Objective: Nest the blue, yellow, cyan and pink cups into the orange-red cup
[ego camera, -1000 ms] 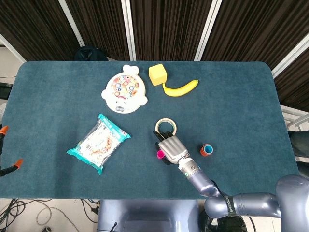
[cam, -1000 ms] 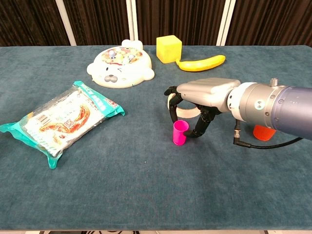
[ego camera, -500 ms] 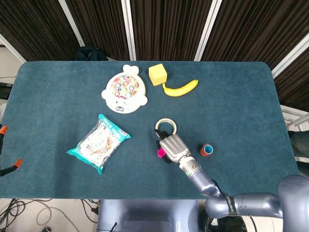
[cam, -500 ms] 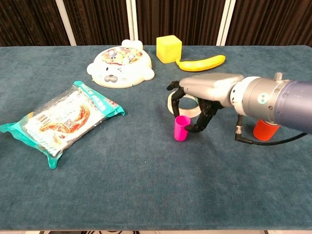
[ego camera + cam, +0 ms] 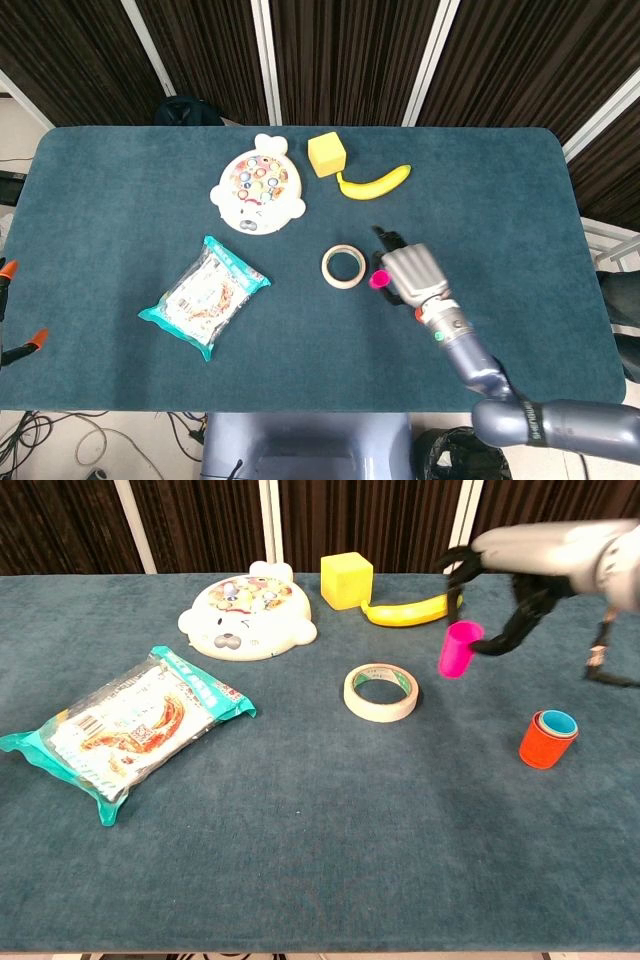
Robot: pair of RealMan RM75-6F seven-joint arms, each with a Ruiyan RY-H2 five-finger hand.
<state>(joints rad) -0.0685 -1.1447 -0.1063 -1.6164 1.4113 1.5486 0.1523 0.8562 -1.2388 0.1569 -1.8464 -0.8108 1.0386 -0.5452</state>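
Above table (image 5: 300, 830), pink cup (image 5: 459, 648) between fingers (image 5: 520, 615).

Your right hand (image 5: 520, 570): smooth grey metallic shell, dark matt fingers (image 5: 505, 635). Pink cup (image 5: 458, 648) and orange-red cup (image 5: 545, 740) you're working look smooth matt plastic. Bench (image 5: 300, 860) is matt teal cloth, felt-like. Snack bag (image 5: 125, 725) is glossy crinkled film. Tape roll (image 5: 381, 692) looks papery with a slight sheen.
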